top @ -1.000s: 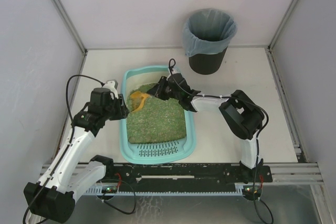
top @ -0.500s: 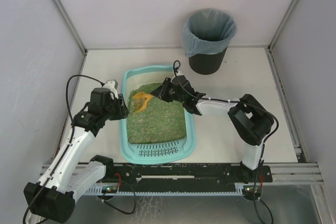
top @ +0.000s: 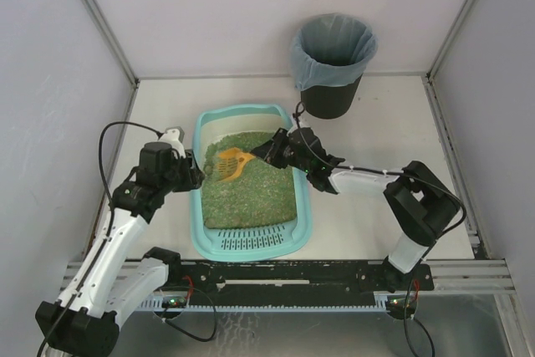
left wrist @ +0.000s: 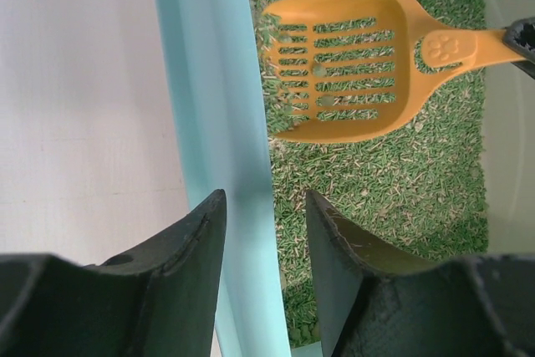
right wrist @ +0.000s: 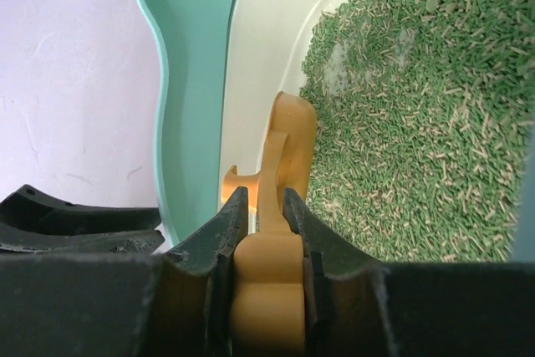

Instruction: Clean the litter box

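From above, the litter box (top: 251, 245) lies mid-tabletop (top: 376, 123), in front of the black bin (top: 333, 60). The right arm has pulled back since a second ago, its elbow swinging right. Its gripper (top: 266, 153) has carried the orange scoop (top: 224, 163) slightly right over the litter. The left gripper (top: 194, 175) stays at the left rim.

Left wrist: the gripper (left wrist: 263, 202) is partly open around the teal rim (left wrist: 209, 81); the scoop (left wrist: 343, 64) hovers over green litter (left wrist: 376, 181).

Right wrist: the gripper (right wrist: 259, 202) is clamped on the scoop's handle (right wrist: 284, 156).
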You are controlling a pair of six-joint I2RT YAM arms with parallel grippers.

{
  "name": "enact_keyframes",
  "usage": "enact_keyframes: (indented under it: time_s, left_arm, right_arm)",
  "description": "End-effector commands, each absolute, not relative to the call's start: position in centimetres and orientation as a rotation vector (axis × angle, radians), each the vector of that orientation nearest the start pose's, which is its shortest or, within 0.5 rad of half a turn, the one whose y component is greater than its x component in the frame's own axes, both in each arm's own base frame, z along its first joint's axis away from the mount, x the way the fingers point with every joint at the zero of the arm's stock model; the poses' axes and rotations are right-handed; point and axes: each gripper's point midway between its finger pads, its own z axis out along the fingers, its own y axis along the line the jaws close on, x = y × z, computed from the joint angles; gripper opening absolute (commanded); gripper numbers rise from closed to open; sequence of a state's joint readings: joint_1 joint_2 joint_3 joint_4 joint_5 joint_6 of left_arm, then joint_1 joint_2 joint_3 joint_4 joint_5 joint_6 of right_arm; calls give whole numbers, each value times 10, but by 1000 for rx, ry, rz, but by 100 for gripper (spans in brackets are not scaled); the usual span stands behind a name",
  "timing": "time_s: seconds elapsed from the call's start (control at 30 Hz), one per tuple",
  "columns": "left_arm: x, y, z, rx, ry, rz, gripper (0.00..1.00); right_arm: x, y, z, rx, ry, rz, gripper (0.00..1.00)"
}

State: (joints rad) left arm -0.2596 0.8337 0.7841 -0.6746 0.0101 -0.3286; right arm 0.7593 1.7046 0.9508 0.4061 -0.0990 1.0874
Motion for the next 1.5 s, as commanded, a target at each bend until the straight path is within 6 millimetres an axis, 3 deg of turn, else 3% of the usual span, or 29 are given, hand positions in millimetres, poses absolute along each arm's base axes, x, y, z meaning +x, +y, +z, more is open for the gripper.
enact_keyframes:
  time_s: [0.0, 0.2, 0.3, 0.37, 0.4, 0.6, 0.8, 1.2, 1.47]
  left_arm:
    - [239, -77, 174, -63, 2242, -309, 48]
    - [238, -75, 182, -74, 2202, -308, 50]
    - [238, -75, 179, -76, 2217, -305, 52]
    - [239, -75, 176, -75, 2233, -301, 52]
    - [239, -75, 175, -75, 2237, -301, 52]
    - [239, -78, 167, -63, 2274, -305, 52]
    - [240, -80, 161, -55, 2303, -310, 49]
    - [240, -81, 154, -46, 2335, -309, 46]
    - [241, -82, 154, -44, 2339, -310, 46]
  right_arm:
    - [320, 370, 205, 303, 1972, 1410, 0]
    - [310, 331, 217, 368, 1902, 1420, 0]
    - [314, 316, 219, 353, 1916, 1278, 0]
    - [315, 310, 206, 298, 2007, 1077, 0]
    - [320, 313, 215, 263, 2004, 1003, 0]
    - [326, 333, 216, 124, 2005, 772, 0]
    - [338, 362, 206, 103, 2035, 864, 0]
    - [366, 414, 159, 59, 2125, 919, 0]
    - [347, 447, 122, 35, 2266, 1096, 0]
